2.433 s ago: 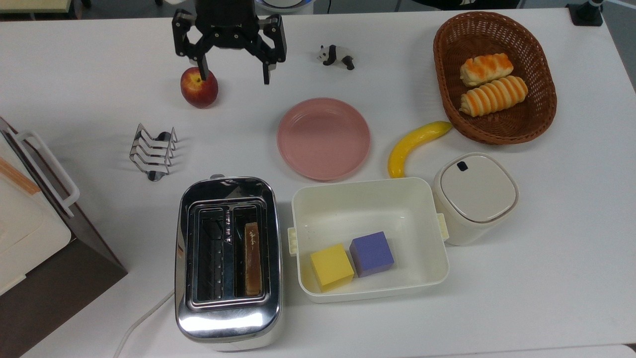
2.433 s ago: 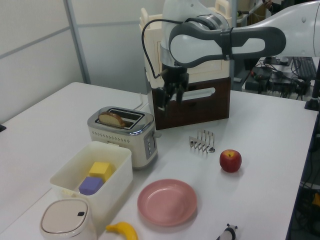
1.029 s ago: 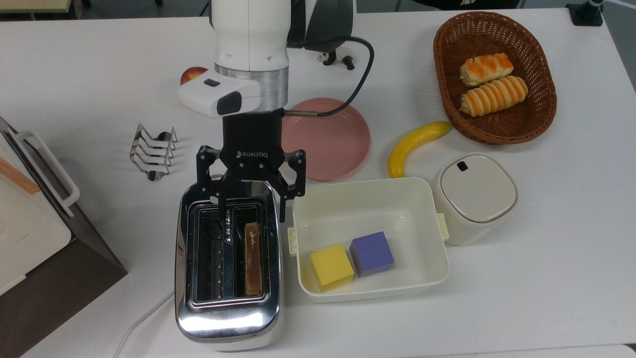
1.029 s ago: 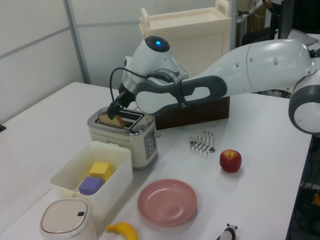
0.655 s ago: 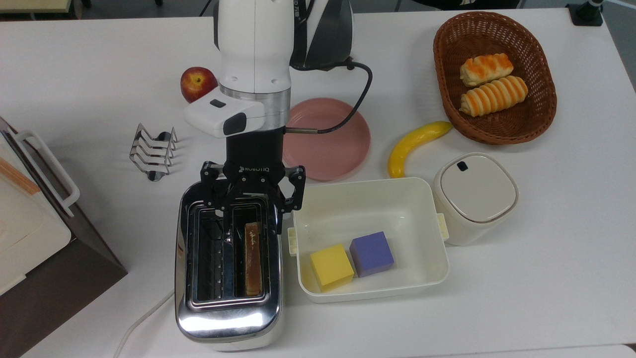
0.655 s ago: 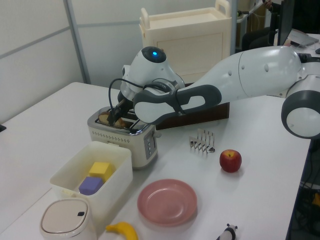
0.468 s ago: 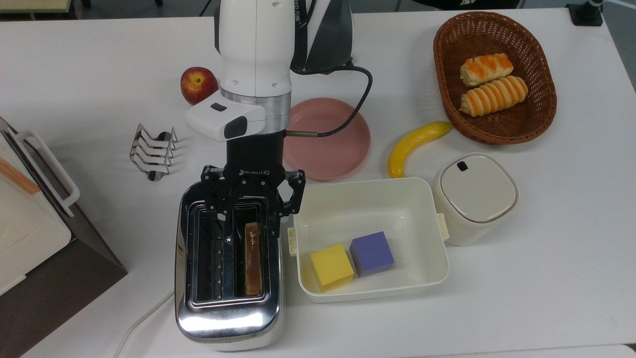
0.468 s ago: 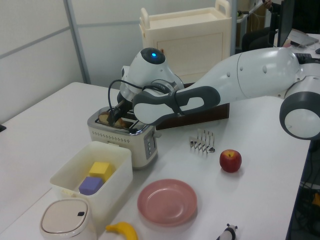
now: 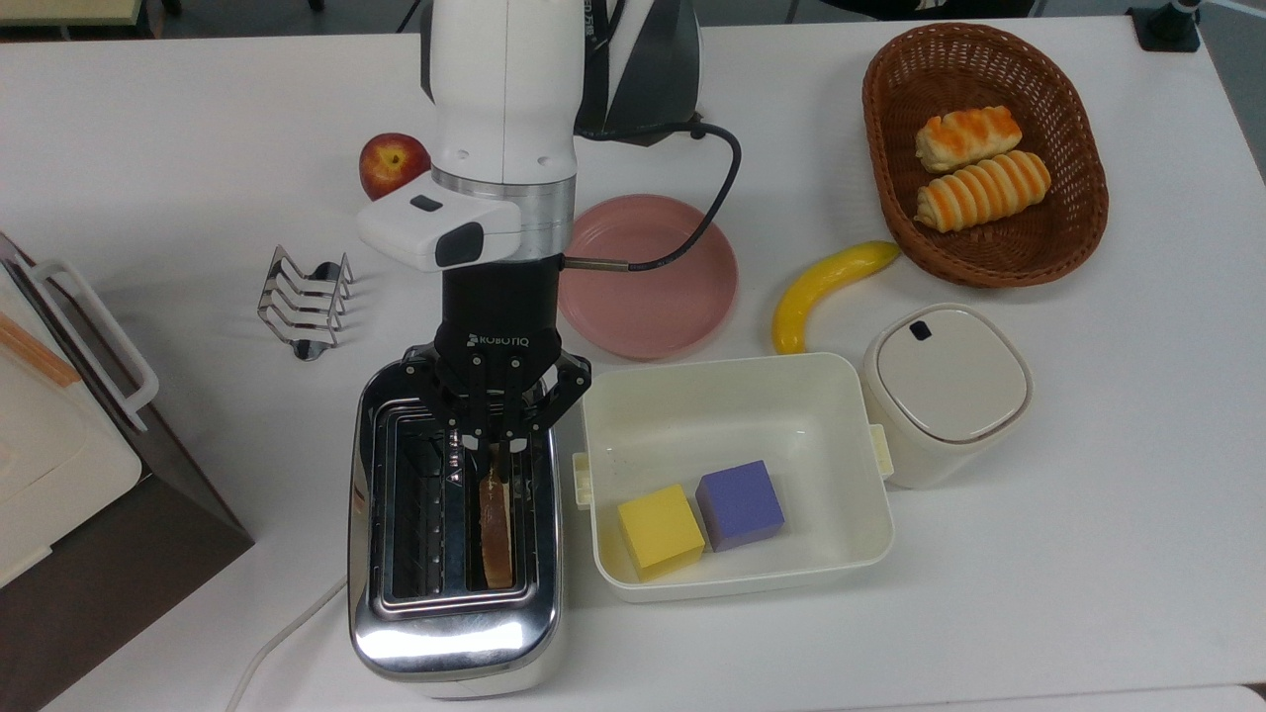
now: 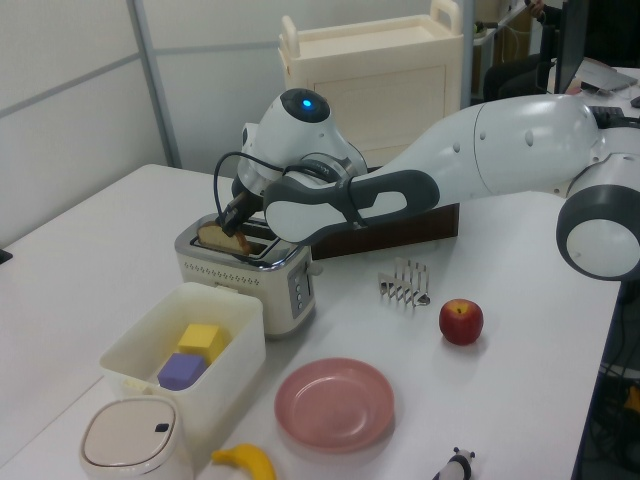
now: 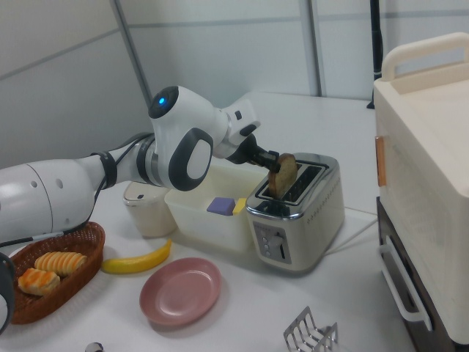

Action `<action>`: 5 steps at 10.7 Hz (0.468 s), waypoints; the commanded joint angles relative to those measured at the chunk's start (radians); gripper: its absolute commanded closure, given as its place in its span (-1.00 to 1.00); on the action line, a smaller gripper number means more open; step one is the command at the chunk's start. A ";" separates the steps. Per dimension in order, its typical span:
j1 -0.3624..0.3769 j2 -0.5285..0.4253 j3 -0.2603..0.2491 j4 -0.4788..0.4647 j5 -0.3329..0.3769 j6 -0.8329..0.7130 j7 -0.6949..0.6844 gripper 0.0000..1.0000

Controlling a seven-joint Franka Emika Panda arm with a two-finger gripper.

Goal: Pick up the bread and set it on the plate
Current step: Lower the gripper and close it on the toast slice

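White tabletop, chrome toaster [image 9: 453, 514] at the top view's lower centre: the gripper [image 9: 494, 442] is pinched on the bread [image 9: 494, 527], upright in the slot, long axis running down-frame; the plate [image 9: 648, 275] waits up-right.

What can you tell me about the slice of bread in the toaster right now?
The bread is a thin tan slice with a darker brown crust and a rounded top. It stands on edge in one slot of the shiny toaster, the slot nearer the cream tub, with its upper part sticking out. The tool is shut on its end nearer the arm.
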 commanded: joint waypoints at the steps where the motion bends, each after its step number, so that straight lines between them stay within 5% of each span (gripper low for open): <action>1: 0.046 -0.002 -0.055 0.017 -0.023 0.008 0.039 1.00; 5: 0.049 -0.072 -0.057 0.019 -0.018 0.001 0.044 1.00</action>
